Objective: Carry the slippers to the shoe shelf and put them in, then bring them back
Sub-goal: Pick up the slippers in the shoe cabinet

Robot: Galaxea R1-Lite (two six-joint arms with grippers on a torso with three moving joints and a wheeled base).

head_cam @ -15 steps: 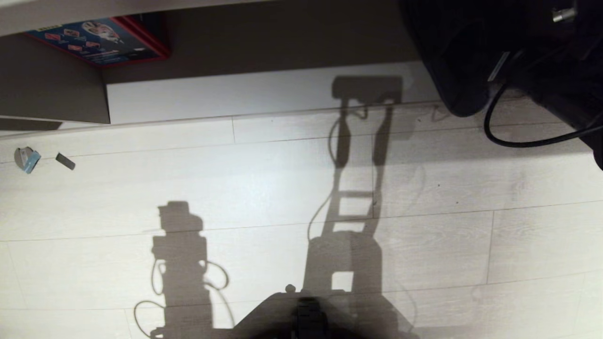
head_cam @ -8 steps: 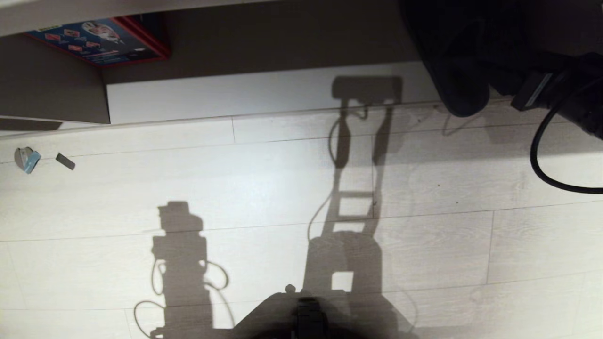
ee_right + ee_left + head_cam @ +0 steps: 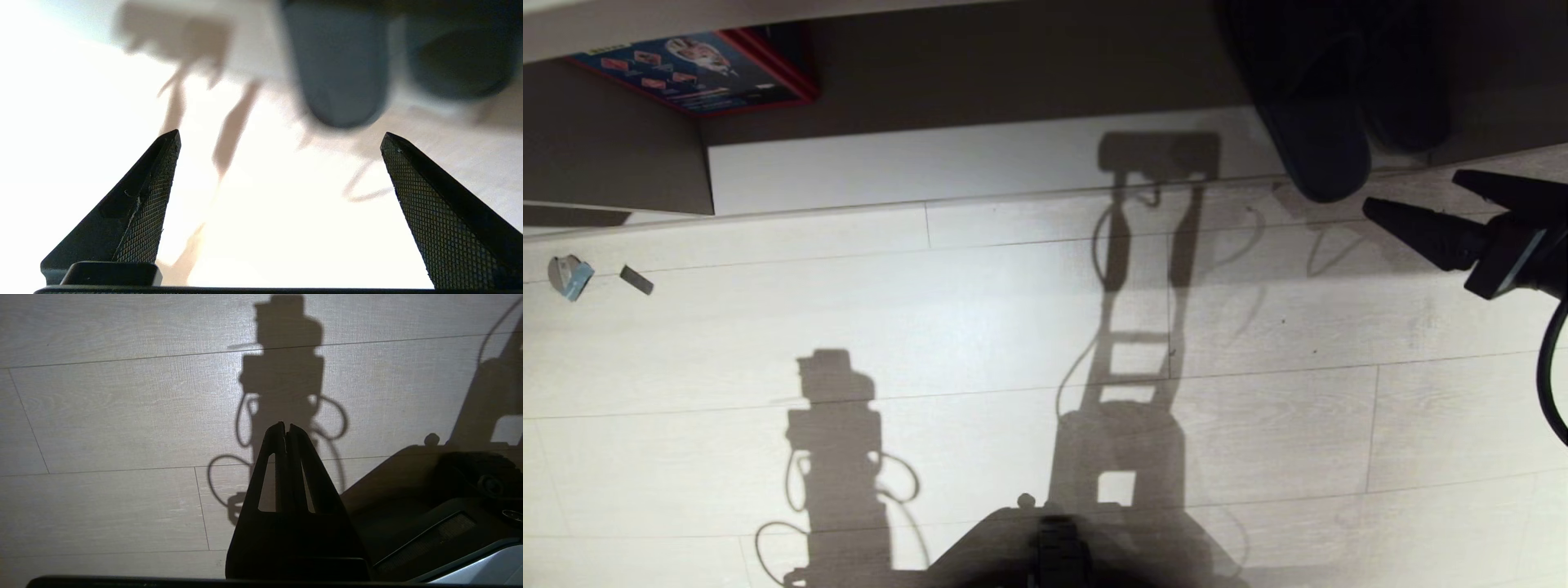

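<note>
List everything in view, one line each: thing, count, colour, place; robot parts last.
slippers: two, dark grey, side by side in the shoe shelf, heels overhanging its base board.
shoe shelf: one, taupe with pale base board, far edge of the floor.
printed box: one, red-edged, blue print, in the left compartment.
small scraps: two, blue-grey and dark, on the floor at left.
floor: pale wood planks.
right end effector: black, open, empty, near the slippers.
left end effector: black, shut, above the floor.

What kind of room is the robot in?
Probably a home room or hallway, though that's a guess. There's a pale wood-plank floor, a low taupe wooden shoe shelf with dark backless slippers in it, and a red-edged printed box tucked inside.
</note>
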